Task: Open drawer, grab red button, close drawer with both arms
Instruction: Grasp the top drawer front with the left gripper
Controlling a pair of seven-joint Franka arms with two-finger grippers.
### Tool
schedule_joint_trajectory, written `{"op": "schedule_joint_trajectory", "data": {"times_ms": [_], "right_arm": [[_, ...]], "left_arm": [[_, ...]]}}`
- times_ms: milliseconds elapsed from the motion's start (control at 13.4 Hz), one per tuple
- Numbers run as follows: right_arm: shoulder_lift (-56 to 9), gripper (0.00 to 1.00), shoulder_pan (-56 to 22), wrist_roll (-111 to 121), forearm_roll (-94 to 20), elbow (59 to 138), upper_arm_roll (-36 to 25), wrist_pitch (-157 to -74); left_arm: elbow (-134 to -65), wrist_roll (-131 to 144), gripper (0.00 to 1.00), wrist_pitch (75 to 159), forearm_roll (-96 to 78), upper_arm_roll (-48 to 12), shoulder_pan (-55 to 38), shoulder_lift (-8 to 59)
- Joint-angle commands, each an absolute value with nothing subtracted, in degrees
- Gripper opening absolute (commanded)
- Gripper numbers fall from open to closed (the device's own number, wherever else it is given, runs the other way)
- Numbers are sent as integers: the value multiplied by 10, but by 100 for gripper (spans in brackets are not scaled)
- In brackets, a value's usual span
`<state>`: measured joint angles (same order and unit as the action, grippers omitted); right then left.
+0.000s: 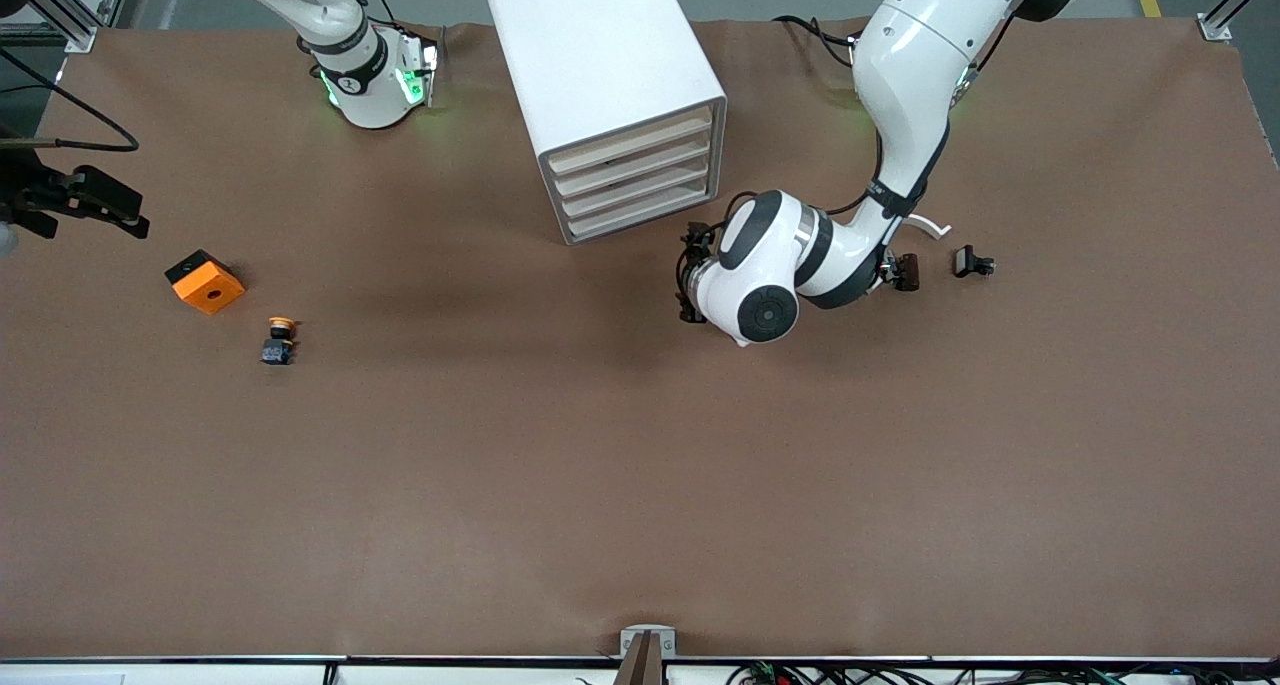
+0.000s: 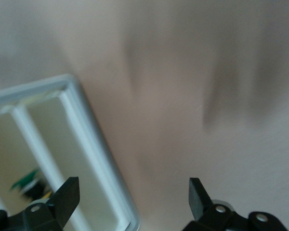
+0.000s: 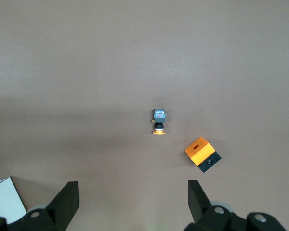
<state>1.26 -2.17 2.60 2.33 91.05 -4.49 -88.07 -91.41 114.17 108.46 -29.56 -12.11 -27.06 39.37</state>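
Both grippers spread, neither holding anything.
The left gripper [image 2: 130, 202] hung by the drawer cabinet [image 1: 610, 95]; the right gripper [image 3: 132, 202] looked down on a yellow-capped button [image 3: 159, 121] and orange block [image 3: 202, 153].

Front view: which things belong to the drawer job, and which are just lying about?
For the job: drawer cabinet; left gripper, open, in front of it; right gripper, open, waiting over the right arm's end of the table. No red button in sight.
Lying about: yellow-capped button, orange block, small black part.
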Motion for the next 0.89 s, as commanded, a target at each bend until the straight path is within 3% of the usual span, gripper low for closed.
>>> {"op": "schedule_joint_trajectory", "data": {"times_ms": [0,224,373,820], "right_arm": [[23,100,-24,26,15,914,-47,-882],[23,100,-23,26,15,913,-47,-882],[23,100,-24,26,15,913,-47,-882],[23,100,-23,25,15,910,-47,-882]], "left_arm": [[-904,1164,100,1036,-371,-119,-269,395],[-904,1170,97,963,-416,-119,-268,400],[-904,1189,83,931,-457,-119,-263,405],[-904,1257,64,904,-526,-119,-264,439]]}}
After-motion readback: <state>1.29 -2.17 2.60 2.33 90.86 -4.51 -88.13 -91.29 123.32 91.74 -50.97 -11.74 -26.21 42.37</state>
